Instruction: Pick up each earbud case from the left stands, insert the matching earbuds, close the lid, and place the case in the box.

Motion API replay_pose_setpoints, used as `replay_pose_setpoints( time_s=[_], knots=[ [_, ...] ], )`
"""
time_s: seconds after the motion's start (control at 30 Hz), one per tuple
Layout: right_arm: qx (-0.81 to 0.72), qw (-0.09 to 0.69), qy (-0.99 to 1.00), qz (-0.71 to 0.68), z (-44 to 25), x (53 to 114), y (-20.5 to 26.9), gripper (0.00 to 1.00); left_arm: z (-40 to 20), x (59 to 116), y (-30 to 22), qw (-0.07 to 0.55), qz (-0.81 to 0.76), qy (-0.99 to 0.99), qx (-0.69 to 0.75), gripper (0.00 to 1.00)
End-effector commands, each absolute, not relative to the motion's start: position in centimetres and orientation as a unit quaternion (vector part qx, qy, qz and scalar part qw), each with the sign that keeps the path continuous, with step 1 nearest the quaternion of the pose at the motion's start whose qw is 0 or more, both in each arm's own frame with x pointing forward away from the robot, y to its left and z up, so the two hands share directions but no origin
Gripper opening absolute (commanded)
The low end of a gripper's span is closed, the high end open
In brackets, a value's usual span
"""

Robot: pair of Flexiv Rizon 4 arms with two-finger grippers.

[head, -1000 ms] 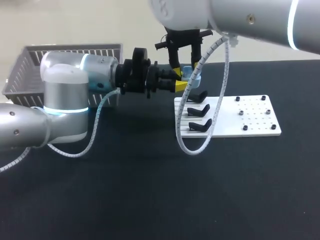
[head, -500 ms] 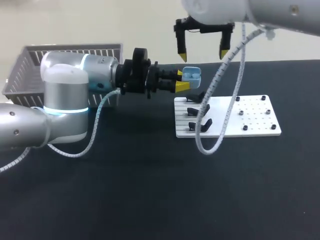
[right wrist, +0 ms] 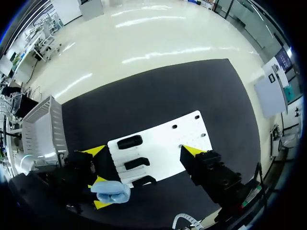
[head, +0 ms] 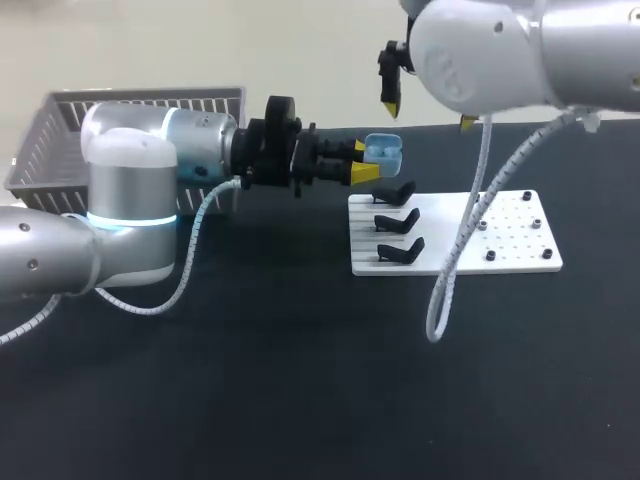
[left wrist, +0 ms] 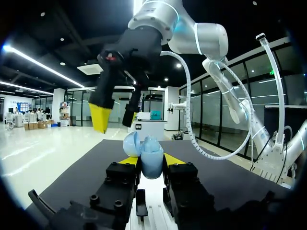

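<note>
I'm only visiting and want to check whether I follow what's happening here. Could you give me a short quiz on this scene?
1. True or false: the left gripper is shut on the light blue earbud case.
2. How many black stands on the white board are empty? A one, B two, C three.
3. Fill in: the open right gripper hangs ___ the case.
Key: 1 true; 2 C; 3 above.

basket (head: 60, 130) left, plate (head: 510, 250) with stands (head: 397, 220) right, earbud case (head: 383, 149) aloft between them
</note>
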State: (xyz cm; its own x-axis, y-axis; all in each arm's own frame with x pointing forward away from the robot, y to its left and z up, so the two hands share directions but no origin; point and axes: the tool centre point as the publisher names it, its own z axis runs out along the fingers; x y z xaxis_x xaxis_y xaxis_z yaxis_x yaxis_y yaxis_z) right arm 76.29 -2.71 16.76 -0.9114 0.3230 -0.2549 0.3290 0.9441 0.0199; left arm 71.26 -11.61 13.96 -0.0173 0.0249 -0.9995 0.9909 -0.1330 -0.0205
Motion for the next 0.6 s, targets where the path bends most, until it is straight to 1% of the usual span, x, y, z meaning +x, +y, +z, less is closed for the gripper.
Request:
replay_pose_setpoints(
  time_s=[0.03, 0.27, 0.6],
  knots=[
    [0.164, 0.146, 0.976, -0.014, 16.0, 75.8, -2.9, 1.00, 13.9, 71.1, -11.6, 0.458, -0.529, 0.476, 0.532, 0.00],
    [0.139, 0.123, 0.982, -0.011, 15.6, 74.3, -2.7, 1.00, 13.9, 71.1, -11.6, 0.458, -0.529, 0.476, 0.532, 0.00],
    [0.094, 0.121, 0.988, -0.004, 16.5, 71.8, -1.9, 1.00, 13.9, 71.1, -11.6, 0.458, -0.529, 0.476, 0.532, 0.00]
  ],
)
